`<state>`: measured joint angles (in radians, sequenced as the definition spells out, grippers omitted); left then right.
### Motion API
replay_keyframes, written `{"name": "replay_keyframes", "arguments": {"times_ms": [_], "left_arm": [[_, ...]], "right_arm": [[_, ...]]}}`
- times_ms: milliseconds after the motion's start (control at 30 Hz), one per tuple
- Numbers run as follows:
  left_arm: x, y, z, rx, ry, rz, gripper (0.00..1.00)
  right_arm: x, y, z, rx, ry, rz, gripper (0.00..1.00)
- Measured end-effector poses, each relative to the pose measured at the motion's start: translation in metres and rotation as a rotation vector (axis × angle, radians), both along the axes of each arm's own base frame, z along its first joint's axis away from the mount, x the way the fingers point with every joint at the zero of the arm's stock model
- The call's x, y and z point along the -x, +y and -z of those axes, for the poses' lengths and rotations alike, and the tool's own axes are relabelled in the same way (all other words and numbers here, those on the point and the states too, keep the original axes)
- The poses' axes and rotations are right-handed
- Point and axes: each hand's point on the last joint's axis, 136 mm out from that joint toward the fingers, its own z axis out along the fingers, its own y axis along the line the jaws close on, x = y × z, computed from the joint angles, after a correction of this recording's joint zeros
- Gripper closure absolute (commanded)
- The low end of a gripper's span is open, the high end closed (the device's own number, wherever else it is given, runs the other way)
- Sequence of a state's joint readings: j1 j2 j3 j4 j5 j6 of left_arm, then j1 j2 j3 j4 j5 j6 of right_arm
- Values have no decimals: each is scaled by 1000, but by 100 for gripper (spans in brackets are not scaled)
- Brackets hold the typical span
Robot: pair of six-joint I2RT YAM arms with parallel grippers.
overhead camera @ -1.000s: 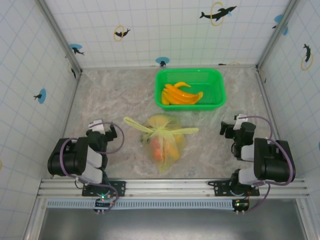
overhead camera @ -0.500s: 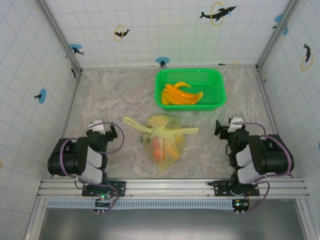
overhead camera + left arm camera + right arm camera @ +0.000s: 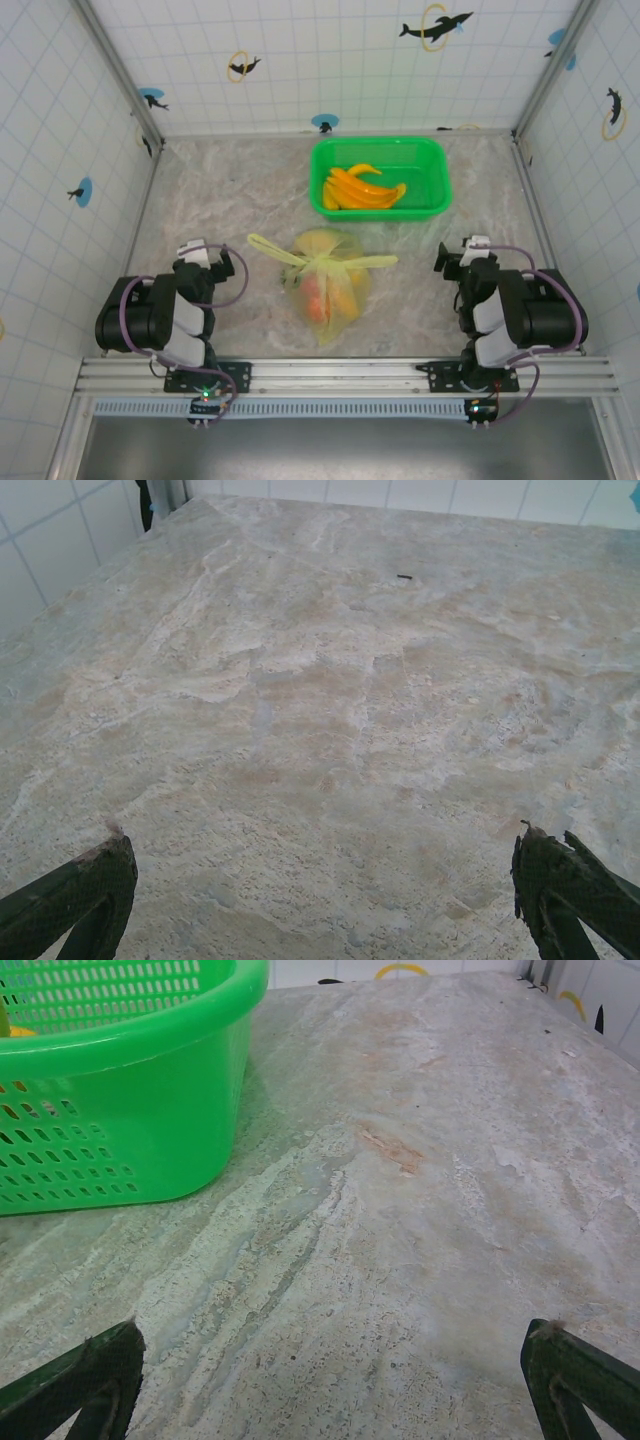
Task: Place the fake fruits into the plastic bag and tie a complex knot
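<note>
bright green perforated basket [image 3: 120,1110] being seen at upper left, sitting on a pale marbled table [image 3: 430,1210], right gripper [image 3: 332,1348] being held wide open, its dark green fingertips [image 3: 95,1370] being framed at both lower corners

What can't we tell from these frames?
- Top view: fruits in the plastic bag, blurred by crinkled film; count unclear.
- Top view: knot at the bag's neck, too small to judge.
- Top view: bananas in the green basket overlap; count unclear.
- Right wrist view: basket cut off by left and top edges; its wall hides most contents.
</note>
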<state>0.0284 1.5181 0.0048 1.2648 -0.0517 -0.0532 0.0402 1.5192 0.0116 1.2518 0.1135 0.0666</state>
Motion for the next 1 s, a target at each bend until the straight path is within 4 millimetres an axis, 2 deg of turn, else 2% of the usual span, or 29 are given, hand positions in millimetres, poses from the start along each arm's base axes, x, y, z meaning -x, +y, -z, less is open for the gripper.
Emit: {"name": "replay_keyframes", "arguments": {"times_ms": [1000], "left_arm": [[0,1,0,9,0,2,2]], "right_arm": [[0,1,0,2,1,-4,0]]}}
